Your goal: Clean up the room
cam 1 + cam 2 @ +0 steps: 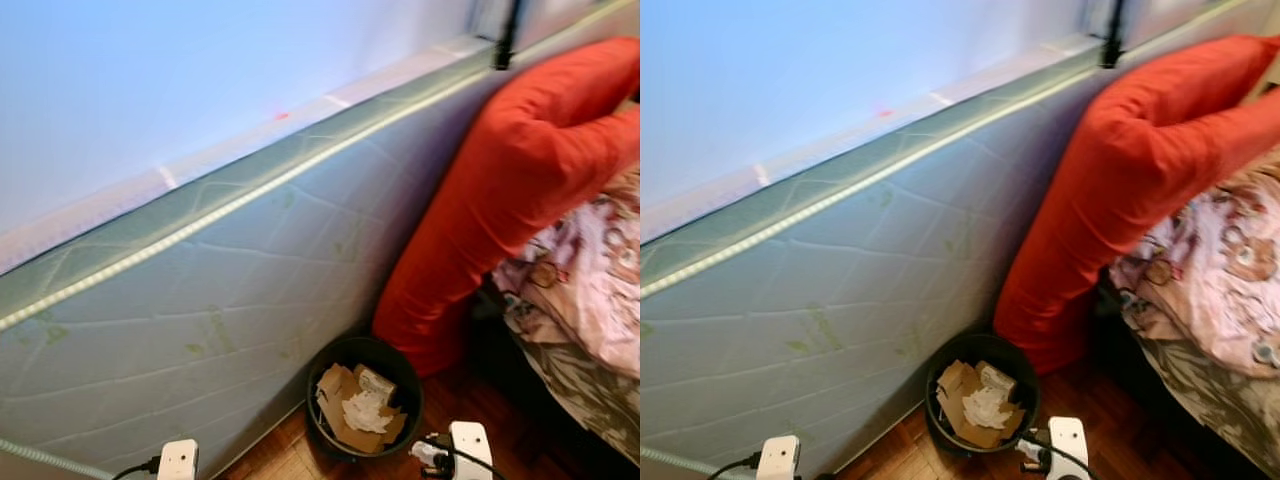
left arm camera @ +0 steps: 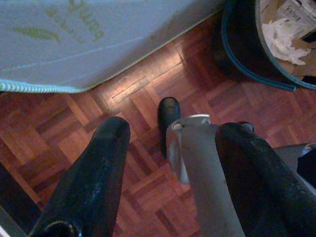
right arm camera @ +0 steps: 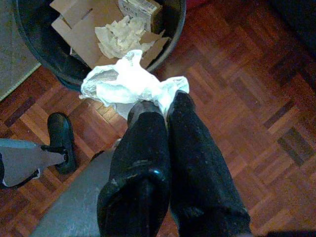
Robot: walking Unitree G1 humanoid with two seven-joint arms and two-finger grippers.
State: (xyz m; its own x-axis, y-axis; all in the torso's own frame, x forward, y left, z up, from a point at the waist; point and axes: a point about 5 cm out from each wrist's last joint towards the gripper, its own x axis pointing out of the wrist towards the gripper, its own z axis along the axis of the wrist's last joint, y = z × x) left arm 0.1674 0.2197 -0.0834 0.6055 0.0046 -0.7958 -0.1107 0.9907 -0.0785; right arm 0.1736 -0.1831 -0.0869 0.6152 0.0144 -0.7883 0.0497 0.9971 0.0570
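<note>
A crumpled white tissue (image 3: 126, 81) is pinched in my right gripper (image 3: 165, 106), whose fingers are shut on it. It hangs above the parquet floor (image 3: 237, 98), just outside the rim of a black waste bin (image 3: 47, 61). The bin (image 1: 385, 350) stands on the floor between a leaning mattress and a red pillow, and holds cardboard pieces (image 1: 335, 400) and white paper scraps (image 1: 368, 412). My left gripper (image 2: 175, 131) hangs low over the floor with its fingers spread open and nothing between them; my own leg and black foot (image 2: 169, 113) show beyond it.
A pale quilted mattress (image 1: 200, 300) leans on its edge against the wall at left. A long red pillow (image 1: 500, 190) stands propped against it. A bed with floral bedding (image 1: 590, 290) fills the right side. Bare parquet lies before the bin.
</note>
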